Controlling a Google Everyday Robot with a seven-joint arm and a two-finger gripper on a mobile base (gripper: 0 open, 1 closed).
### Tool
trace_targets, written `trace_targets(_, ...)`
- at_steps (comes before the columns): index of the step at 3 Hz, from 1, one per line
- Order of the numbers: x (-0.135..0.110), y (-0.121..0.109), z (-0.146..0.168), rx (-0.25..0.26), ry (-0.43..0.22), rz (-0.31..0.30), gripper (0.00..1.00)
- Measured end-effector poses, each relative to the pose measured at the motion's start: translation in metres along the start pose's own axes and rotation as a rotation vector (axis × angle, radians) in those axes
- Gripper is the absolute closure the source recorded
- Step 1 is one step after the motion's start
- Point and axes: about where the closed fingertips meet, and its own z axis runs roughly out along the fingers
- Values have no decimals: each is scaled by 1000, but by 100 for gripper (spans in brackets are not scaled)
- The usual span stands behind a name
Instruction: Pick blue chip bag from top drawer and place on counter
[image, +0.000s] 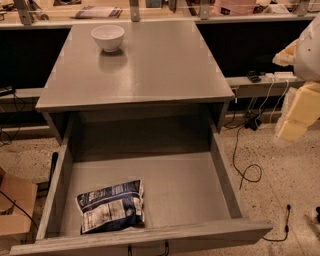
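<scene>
The blue chip bag (111, 205) lies flat in the front left corner of the open top drawer (175, 185), label side up. The drawer is pulled fully out below the grey counter (150, 70). My gripper (299, 112) hangs at the right edge of the view, to the right of the cabinet and well away from the bag, well above the counter's front edge. It holds nothing that I can see.
A white bowl (107, 37) stands at the counter's back left. A cluttered shelf with metal posts (150, 12) runs behind. Black cables (247, 170) trail on the floor to the right. A cardboard box (15, 205) sits at the left.
</scene>
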Motion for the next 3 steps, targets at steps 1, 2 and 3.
trace_targets(1, 0, 0, 0, 0, 0, 0, 0)
trace_targets(2, -17, 9, 15, -16, -47, -36, 0)
trace_targets(3, -17, 9, 15, -16, -47, -36, 0)
